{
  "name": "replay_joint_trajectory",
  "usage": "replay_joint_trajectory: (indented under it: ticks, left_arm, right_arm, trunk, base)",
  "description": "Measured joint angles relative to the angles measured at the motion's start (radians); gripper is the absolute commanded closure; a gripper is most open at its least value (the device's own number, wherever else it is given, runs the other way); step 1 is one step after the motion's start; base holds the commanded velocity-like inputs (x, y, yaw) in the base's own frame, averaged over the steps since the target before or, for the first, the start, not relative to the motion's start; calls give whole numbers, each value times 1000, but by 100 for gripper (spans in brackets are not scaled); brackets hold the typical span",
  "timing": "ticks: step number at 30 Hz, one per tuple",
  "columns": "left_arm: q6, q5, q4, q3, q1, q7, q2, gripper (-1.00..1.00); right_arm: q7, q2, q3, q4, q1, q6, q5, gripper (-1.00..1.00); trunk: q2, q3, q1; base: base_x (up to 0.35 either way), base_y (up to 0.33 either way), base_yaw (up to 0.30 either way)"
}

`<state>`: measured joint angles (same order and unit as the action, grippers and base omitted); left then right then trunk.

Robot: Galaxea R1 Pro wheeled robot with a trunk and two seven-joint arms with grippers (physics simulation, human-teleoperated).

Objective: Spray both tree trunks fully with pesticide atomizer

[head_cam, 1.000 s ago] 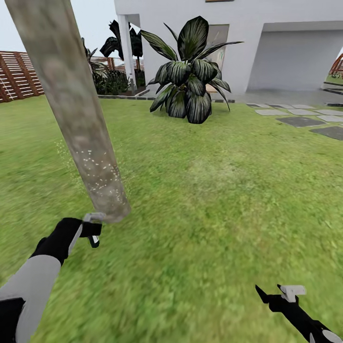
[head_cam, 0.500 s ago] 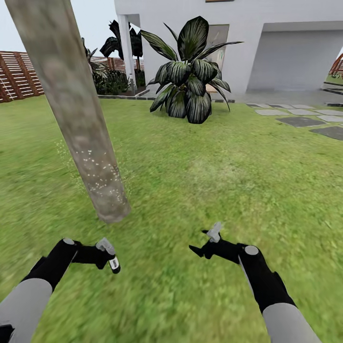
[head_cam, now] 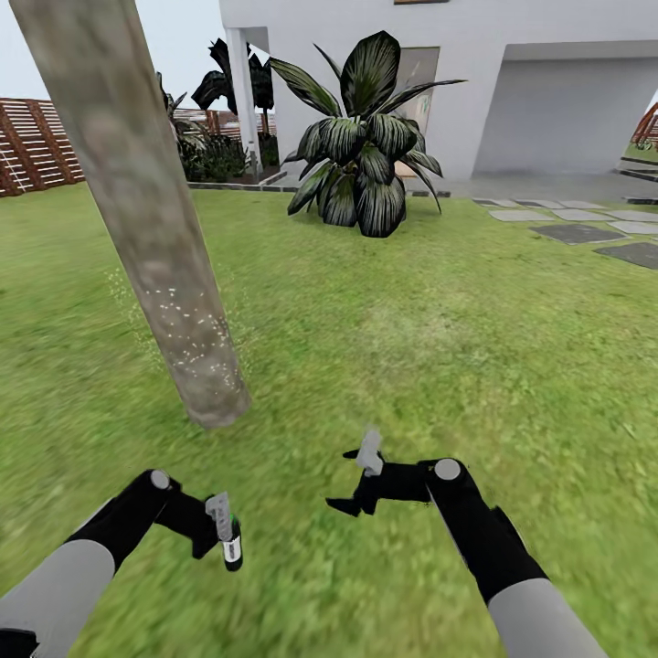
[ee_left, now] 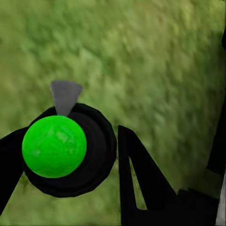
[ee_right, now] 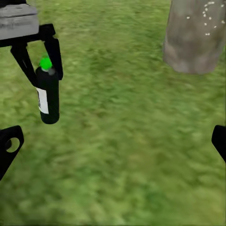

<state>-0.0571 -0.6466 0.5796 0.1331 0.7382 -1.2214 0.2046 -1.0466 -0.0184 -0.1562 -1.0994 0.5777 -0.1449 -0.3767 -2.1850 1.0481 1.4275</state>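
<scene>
My left gripper (head_cam: 222, 539) clamps pesticide atomizer (head_cam: 232, 546), bottle hanging low over grass (head_cam: 411, 347), green top (ee_left: 54, 146). My right gripper (head_cam: 358, 480) spread wide, empty. Tree trunk (head_cam: 151, 238) near, speckled only low down. Judgement: raise nozzle toward trunk, sweep upward, hold bottle steady.

Both arms are bent inward, low in the head view. The left pincer (head_cam: 219, 530) at 7 o'clock is clamped on the pesticide atomizer (head_cam: 232, 551). The right pincer (head_cam: 356, 480) at 6 o'clock is spread wide, fingers apart.
</scene>
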Motion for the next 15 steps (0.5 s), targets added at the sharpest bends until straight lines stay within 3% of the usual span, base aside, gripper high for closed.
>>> replay_joint_trajectory:
  ticks: [3, 7, 11, 12, 15]
  left_arm:
    - [7, -2, 0, 5, 5, -48, -8, 100]
    - [5, -29, 0, 71, 11, -66, -36, 100]
    - [4, -34, 0, 90, 17, -69, -57, 100]
    - [4, -34, 0, 91, 20, -69, -59, 100]
    - [5, -35, 0, 92, 23, -86, -59, 100]
  right_arm:
    - [-18, 0, -15, -73, 1, -39, -2, -100]
    - [-21, 0, -95, -99, 6, -48, -5, -100]
    - [-21, 0, -109, -101, 8, -50, -7, -100]
    - [-21, 0, -110, -101, 10, -50, -7, 100]
    - [-21, 0, -111, -101, 12, -50, -8, 100]
  trunk:
    - [0, 0, 0]
    - [0, 0, 0]
    - [0, 0, 0]
    - [0, 0, 0]
    - [0, 0, 0]
  base:
    - [0, 0, 0]
    - [0, 0, 0]
    - [0, 0, 0]
    - [0, 0, 0]
    - [0, 0, 0]
